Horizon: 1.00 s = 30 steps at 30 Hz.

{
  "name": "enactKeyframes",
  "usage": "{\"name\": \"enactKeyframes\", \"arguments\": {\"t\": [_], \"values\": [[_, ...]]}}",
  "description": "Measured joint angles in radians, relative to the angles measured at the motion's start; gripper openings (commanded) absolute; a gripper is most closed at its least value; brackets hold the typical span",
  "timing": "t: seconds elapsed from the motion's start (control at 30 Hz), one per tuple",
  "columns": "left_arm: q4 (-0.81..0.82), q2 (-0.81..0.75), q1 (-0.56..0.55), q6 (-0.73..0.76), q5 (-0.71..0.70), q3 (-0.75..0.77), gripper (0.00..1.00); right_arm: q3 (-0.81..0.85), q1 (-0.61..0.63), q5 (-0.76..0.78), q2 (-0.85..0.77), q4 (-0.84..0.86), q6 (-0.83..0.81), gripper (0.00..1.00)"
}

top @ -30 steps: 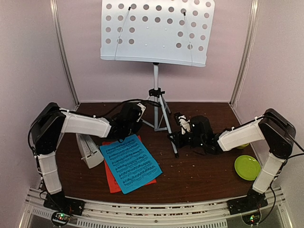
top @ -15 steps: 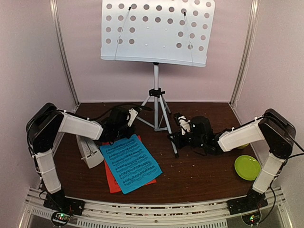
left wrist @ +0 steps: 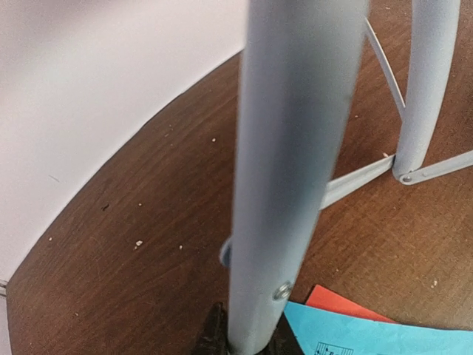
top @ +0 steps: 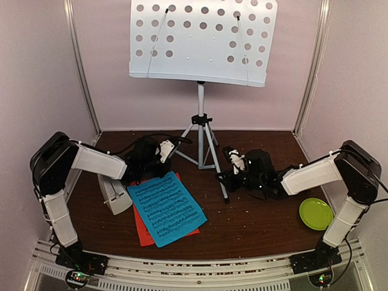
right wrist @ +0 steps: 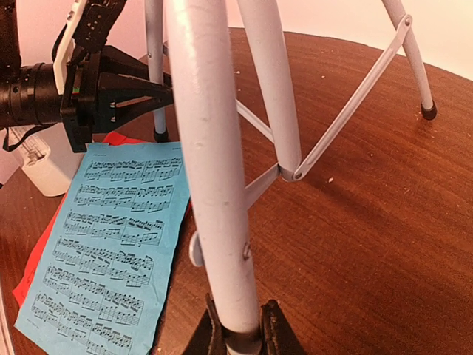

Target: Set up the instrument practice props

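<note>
The left arm (top: 97,162) pulls back toward its own side, its elbow further left and lower than a second ago. The left claw (left wrist: 247,344) sits a little lower. Its jaws, wider before, now pinch a leg of the tripod (top: 200,119). The white perforated desk (top: 200,39) and its pole shift slightly right. The right arm (top: 309,174) stays at the same height over the worktop (top: 254,224).

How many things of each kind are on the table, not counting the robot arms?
Music stand: 1
Music sheets: 2 (one blue sheet, one red sheet)
Metronome: 1
Green dish: 1
Yellow-green item behind the right arm: 1
Total: 6
</note>
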Motion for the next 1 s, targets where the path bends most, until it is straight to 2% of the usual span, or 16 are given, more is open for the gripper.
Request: {"name": "enactKeyframes", "arguments": {"t": [0.23,0.5,0.63,0.8,1.0], "values": [[0.076,-0.083,-0.034,-0.025,0.013,-0.137,0.00,-0.074,0.038,-0.015,-0.069,-0.003,0.002,0.00],[0.137,-0.135,-0.169,-0.091,-0.097,-0.234,0.00,-0.233,0.085,0.021,-0.216,0.017,0.039,0.00],[0.179,-0.176,-0.212,-0.133,-0.104,-0.302,0.00,-0.304,0.101,0.033,-0.309,-0.010,0.030,0.00],[0.144,-0.172,-0.221,-0.135,-0.131,-0.279,0.00,-0.273,0.104,0.067,-0.323,-0.090,0.000,0.00],[0.064,-0.099,-0.178,-0.129,-0.166,-0.156,0.00,-0.144,0.060,0.102,-0.213,-0.142,-0.023,0.00]]}}
